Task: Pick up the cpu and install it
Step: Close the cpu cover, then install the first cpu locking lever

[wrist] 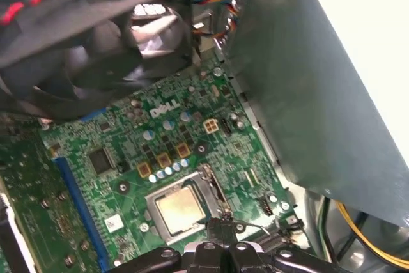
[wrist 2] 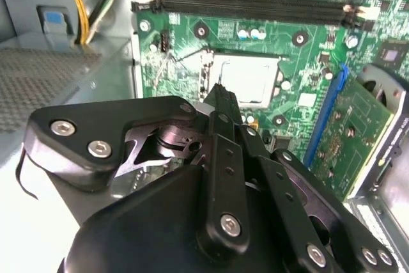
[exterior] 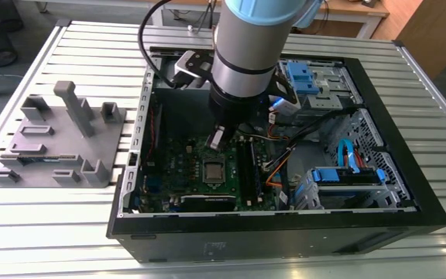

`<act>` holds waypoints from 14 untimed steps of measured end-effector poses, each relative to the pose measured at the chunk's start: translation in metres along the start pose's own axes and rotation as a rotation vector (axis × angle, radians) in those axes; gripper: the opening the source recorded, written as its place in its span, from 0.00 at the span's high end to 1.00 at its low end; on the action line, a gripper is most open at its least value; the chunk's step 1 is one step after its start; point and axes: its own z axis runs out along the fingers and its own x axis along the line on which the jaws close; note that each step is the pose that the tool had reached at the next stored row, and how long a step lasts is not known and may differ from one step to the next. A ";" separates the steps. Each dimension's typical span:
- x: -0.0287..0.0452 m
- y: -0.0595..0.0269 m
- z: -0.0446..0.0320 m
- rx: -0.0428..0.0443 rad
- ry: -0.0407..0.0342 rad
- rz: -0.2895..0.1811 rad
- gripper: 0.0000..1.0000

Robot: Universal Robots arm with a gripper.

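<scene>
Exterior view: grey holder [exterior: 56,142]; wrist views: cpu [wrist: 177,208] seated under tool [wrist: 220,247].

One robot arm [exterior: 243,52] reaches into one open computer case [exterior: 285,232], which sits on one slatted metal desk [exterior: 45,232]. One tool [wrist 2: 217,94] shows at the arm's end in the second wrist view. Inside the case lies one green board [exterior: 200,157] carrying one cpu [wrist: 176,209] in its socket. One fan [wrist: 83,43] shows in the first wrist view. Beside the case, on the exterior view's left, stands one grey plastic holder [exterior: 60,139]. Two blue drive brackets [exterior: 301,75] show in the case, and one blue slot [wrist 2: 326,113] crosses the board.
</scene>
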 end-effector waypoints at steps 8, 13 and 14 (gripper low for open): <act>0.0065 -0.0002 -0.0001 0.0020 -0.0009 0.000 0.89; 0.0067 -0.0001 -0.0003 0.0019 -0.0020 0.000 0.89; 0.0067 0.0000 -0.0008 0.0013 -0.0031 0.000 0.89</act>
